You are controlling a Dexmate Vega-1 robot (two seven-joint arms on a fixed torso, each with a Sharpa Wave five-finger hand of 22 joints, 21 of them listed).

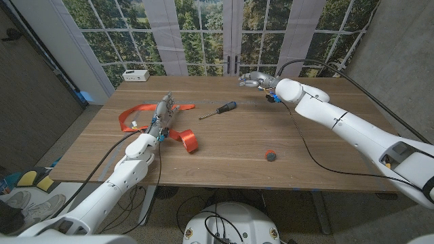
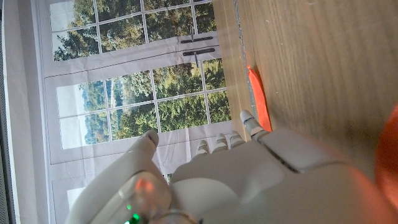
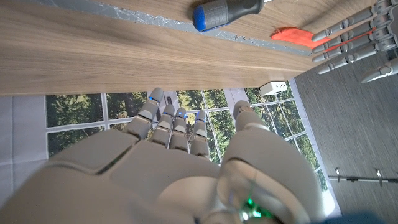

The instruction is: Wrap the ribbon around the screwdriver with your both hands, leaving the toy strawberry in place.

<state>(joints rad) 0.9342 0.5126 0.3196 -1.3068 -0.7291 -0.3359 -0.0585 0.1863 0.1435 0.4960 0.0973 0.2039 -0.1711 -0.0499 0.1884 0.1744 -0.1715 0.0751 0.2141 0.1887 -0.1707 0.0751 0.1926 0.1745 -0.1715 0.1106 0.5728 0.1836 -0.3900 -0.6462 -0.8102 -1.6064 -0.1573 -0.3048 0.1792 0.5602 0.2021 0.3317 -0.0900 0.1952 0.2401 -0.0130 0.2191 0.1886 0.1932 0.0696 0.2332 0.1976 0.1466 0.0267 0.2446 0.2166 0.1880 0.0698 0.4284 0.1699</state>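
Head view. The left hand [image 1: 161, 116] is seen over the wooden table [image 1: 285, 146], its fingers stretched out along the orange ribbon [image 1: 146, 112], which is spread on the boards beneath and to either side of them, with a curled end [image 1: 189, 141] lying back toward the wrist. The ribbon is not pinched; whether it is touched cannot be told from this view. The screwdriver [image 1: 218, 110] lies flat, apart from the left fingertips, on the side toward the right hand, its dark handle pointing to the far edge. The right hand [image 1: 254, 79] is held at the far edge of the table, well beyond the screwdriver handle, fingers loosely curled with nothing seen in them. The toy strawberry [image 1: 270, 155] sits near the front edge, well apart from both hands. A white box [image 1: 136, 75] stands at the far left corner.

Left wrist view. The back of the left hand [image 2: 261, 180] is seen with fingers extended; a strip of ribbon [image 2: 258, 99] lies on the table just past one fingertip. It is not grasped.

Right wrist view. The right hand [image 3: 168, 162] is shown released, fingers apart and holding nothing. Beyond its fingertips the screwdriver handle [image 3: 227, 12] lies on the table, with a ribbon end [image 3: 292, 34] beside the left hand's fingers [image 3: 348, 37].
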